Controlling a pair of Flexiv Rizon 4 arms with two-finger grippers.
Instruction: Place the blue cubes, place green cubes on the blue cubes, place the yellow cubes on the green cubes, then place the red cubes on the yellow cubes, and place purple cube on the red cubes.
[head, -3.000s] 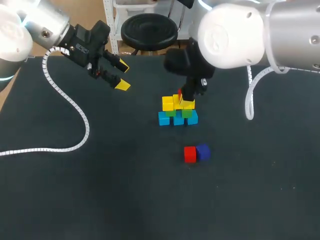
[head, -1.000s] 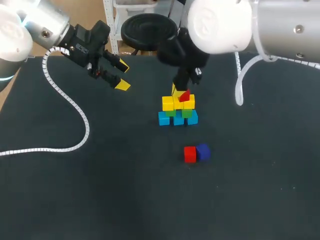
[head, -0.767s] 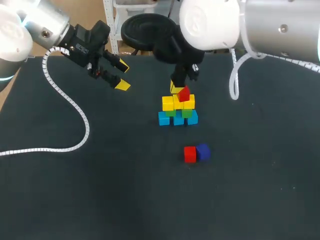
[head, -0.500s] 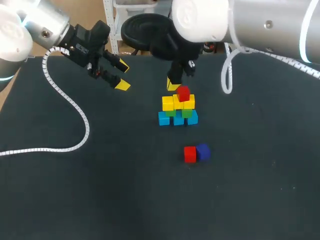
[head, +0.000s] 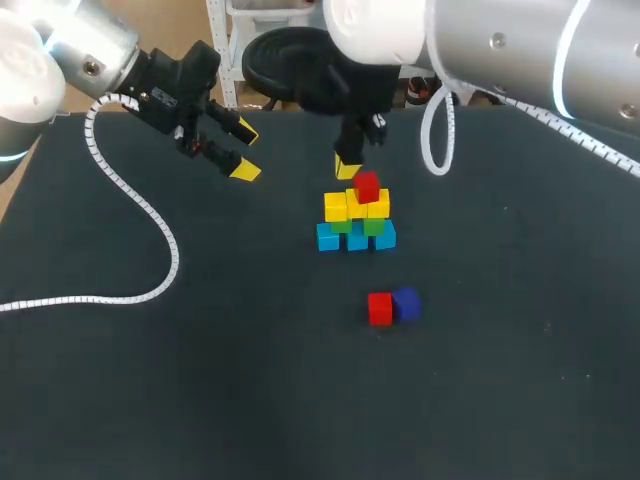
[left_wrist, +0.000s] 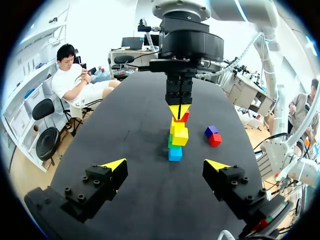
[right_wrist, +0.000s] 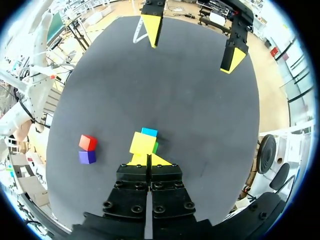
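Note:
A cube stack stands mid-table: blue cubes (head: 357, 238) at the bottom, green (head: 372, 227) on them, yellow (head: 345, 206) above, one red cube (head: 367, 186) on top. My right gripper (head: 347, 168) hangs shut and empty just behind and above that red cube. In the right wrist view its tips (right_wrist: 149, 160) sit over the yellow cube (right_wrist: 143, 143); the top red cube is hidden there. A loose red cube (head: 379, 309) touches the purple cube (head: 406, 303) nearer the front. My left gripper (head: 240, 150) is open and empty at the far left, facing the stack (left_wrist: 176, 137).
A white coiled cable (head: 150, 240) from my left arm lies across the table's left side. The black table (head: 200, 400) stretches open toward the front and right edges.
My right gripper has risen and drawn back from the stack, staying shut. The red cube still rests on the yellow cubes. The left arm has not moved.

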